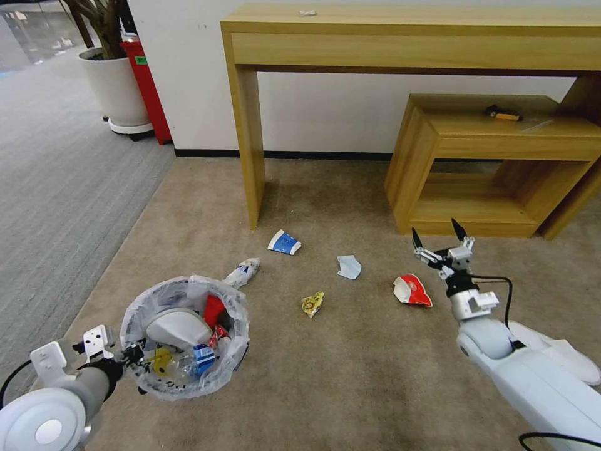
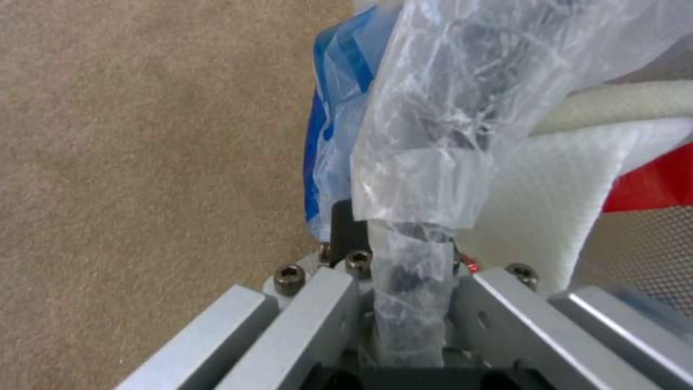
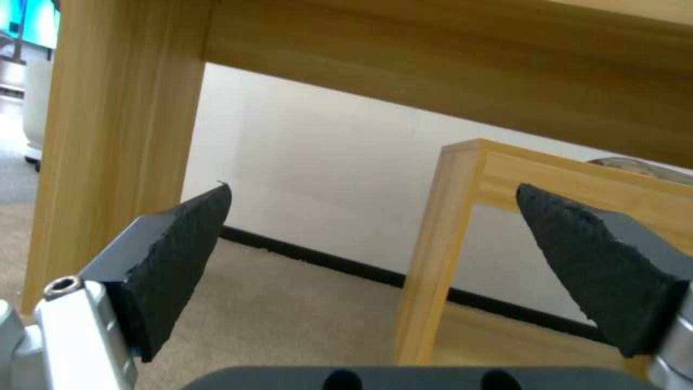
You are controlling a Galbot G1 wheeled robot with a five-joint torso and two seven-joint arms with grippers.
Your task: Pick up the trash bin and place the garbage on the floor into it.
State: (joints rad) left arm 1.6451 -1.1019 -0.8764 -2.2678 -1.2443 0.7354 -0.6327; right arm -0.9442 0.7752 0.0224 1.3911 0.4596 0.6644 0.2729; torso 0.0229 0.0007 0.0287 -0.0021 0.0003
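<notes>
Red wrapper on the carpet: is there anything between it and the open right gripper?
Nothing visible. The right gripper is open just beyond the red wrapper, with only bare carpet between them. The left gripper is shut on the trash bin rim, away to the left.

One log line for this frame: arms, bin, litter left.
left gripper: shut on trash bin rim | right gripper: open, above red wrapper | floor: litter remains
</notes>
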